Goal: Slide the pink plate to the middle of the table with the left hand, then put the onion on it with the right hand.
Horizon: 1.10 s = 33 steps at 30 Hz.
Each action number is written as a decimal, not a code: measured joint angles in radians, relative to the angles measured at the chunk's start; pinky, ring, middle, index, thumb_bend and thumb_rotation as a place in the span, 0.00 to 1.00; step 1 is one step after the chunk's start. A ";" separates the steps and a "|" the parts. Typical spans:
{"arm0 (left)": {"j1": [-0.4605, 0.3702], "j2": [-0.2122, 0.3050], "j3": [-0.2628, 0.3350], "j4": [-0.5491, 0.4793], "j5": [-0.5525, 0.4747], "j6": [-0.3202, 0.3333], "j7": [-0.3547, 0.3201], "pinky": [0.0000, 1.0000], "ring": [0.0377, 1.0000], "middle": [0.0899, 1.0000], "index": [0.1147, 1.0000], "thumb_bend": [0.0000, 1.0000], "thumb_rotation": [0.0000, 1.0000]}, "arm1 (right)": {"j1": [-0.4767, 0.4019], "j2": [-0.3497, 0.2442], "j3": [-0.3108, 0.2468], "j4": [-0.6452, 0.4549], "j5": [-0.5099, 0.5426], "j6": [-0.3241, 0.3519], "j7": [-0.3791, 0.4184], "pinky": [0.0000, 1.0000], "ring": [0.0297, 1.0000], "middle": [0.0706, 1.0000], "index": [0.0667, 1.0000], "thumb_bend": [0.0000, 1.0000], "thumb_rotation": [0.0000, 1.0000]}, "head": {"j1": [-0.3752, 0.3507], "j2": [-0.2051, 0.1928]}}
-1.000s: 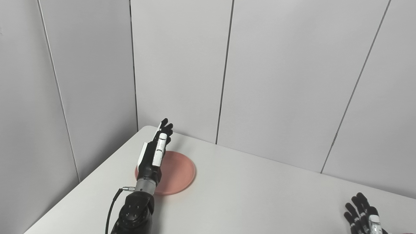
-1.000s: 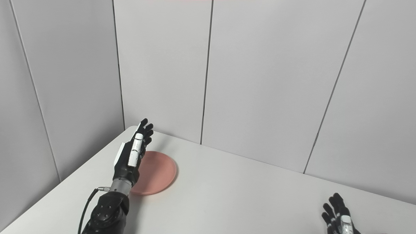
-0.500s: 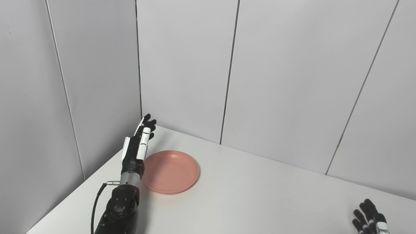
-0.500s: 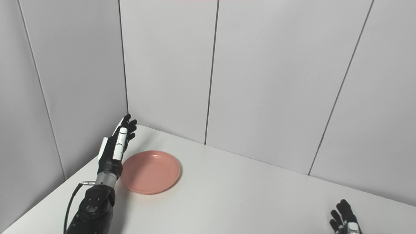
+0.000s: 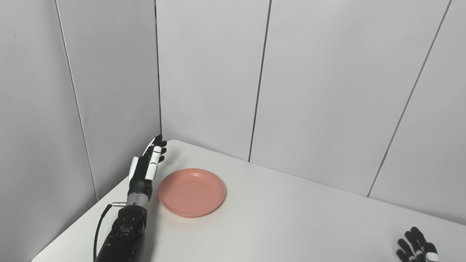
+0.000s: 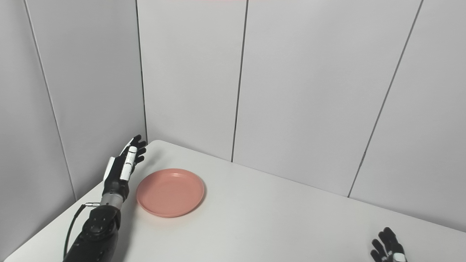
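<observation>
Left hand (image 5: 145,168) spread flat just beside the pink plate (image 5: 192,191) at the worktop (image 5: 291,225) corner, sliding step pending: next, push it toward the middle

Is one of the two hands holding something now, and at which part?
Nothing is held. The left hand is open beside the pink plate, apart from it. The right hand is also open.

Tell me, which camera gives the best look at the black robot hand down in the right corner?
The right eye view: the black right hand shows most of its spread fingers above the bottom edge. The left eye view crops the same hand closer to the corner.
</observation>
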 measured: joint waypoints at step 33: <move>-0.043 0.032 -0.075 0.183 0.040 0.012 -0.036 0.89 0.91 0.90 0.88 0.50 1.00 | 0.004 0.006 0.009 -0.044 -0.005 0.038 -0.021 1.00 0.97 0.97 0.96 0.42 0.89 | -0.002 0.003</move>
